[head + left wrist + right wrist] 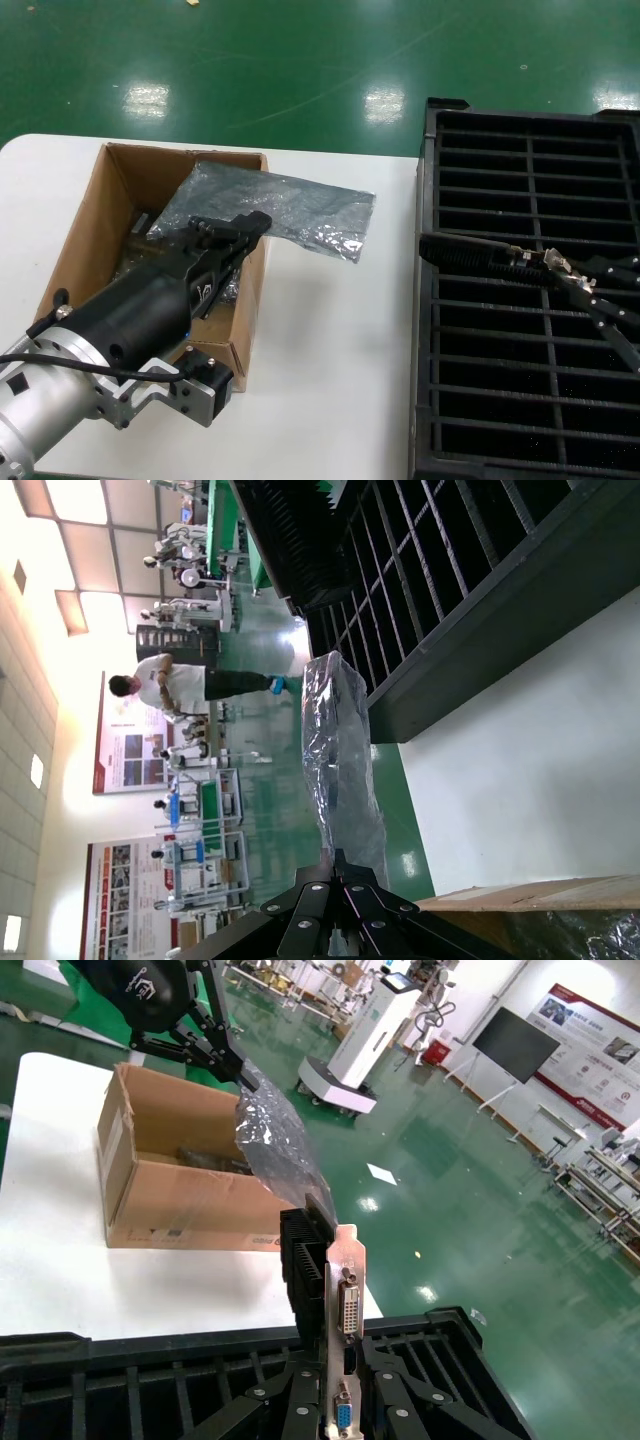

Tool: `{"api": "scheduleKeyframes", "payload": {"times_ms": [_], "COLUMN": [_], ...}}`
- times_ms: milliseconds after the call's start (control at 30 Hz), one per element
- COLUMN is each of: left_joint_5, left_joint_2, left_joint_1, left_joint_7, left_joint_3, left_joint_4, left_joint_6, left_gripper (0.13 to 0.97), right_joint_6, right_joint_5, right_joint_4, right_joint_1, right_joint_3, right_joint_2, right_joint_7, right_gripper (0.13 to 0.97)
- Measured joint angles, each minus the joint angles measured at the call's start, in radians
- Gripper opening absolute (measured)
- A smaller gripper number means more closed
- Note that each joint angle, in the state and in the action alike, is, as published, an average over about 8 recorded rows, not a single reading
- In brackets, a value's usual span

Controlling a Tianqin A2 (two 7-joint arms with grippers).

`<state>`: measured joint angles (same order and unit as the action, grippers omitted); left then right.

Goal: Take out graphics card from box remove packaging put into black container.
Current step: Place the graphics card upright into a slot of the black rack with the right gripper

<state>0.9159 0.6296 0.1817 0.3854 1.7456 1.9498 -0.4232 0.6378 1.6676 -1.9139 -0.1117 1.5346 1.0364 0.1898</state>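
My left hand (262,222) is over the brown box (90,225) on the white counter (330,350), fingers pinched together on one end of the silvery bag (275,208). The bag hangs out over the box's right rim toward the counter and looks flat and empty, so I judge the unwrapping done. There's still dark stuff inside the box, can't tell what.

Further off, my right hand (335,1400) is clamped on the graphics card (343,1295), card upright with its metal bracket up, held above the black crate (530,300). Card is over the slots, not seated yet.

Left to do, I'd say: lower the card into a slot, release, and drop the bag.
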Motion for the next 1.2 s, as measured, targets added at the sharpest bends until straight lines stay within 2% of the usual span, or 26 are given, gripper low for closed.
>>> {"api": "scheduleKeyframes", "payload": {"times_ms": [167,333,533,767,967,1200], "left_joint_5": [0.000,0.000,0.000,0.000,0.000,0.000], "left_joint_2": [0.000,0.000,0.000,0.000,0.000,0.000], "left_joint_1": [0.000,0.000,0.000,0.000,0.000,0.000], "left_joint_7": [0.000,0.000,0.000,0.000,0.000,0.000], "left_joint_3": [0.000,0.000,0.000,0.000,0.000,0.000], "left_joint_4": [0.000,0.000,0.000,0.000,0.000,0.000], "left_joint_6": [0.000,0.000,0.000,0.000,0.000,0.000], "left_gripper": [0.139,0.139,0.139,0.139,0.139,0.139], "right_joint_6": [0.051,0.170,0.389,0.611,0.643,0.639], "right_joint_5": [0.016,0.025,-0.012,-0.149,-0.255,-0.275], "right_joint_4": [-0.001,0.000,0.032,0.095,0.113,0.114], "right_joint_1": [-0.032,-0.123,-0.334,-0.568,-0.634,-0.639], "right_joint_3": [0.017,0.062,0.175,0.331,0.381,0.386], "right_joint_2": [0.028,0.097,0.132,0.060,0.009,0.001], "right_joint_7": [-0.019,-0.005,0.054,0.120,0.160,0.168], "right_gripper": [0.187,0.187,0.187,0.187,0.187,0.187]}}
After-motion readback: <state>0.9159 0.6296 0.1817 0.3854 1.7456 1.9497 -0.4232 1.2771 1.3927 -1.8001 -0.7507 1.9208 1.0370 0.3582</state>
